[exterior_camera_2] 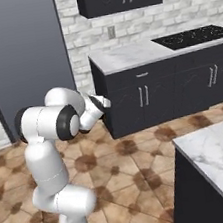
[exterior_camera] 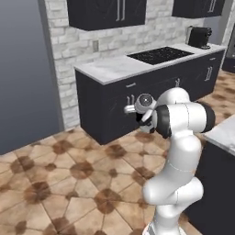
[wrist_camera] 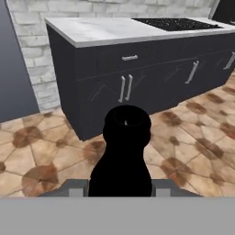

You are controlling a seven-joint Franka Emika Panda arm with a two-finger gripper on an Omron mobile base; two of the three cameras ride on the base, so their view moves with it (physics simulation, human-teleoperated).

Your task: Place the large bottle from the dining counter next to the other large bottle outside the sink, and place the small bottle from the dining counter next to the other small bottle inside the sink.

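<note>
Brown patterned floor tiles and dark kitchen cabinets (wrist_camera: 137, 78) lie ahead of the hand, under a marble tabletop (exterior_camera: 114, 68) with a cooktop (exterior_camera: 159, 54). Seen from the hand camera, a bottle (wrist_camera: 125, 156) with a dark cap and neck rises right in front of the lens, and the jaws appear clamped on it low down, the gripper (wrist_camera: 120, 188) carrying it in the air over the floor. Its body colour is black, but I cannot tell which bottle it is. It looks rigid and smooth, likely light but slippery; a grip on the wider body seems safer than the neck. A corner of the dining counter (exterior_camera_2: 216, 153) shows nearby.
</note>
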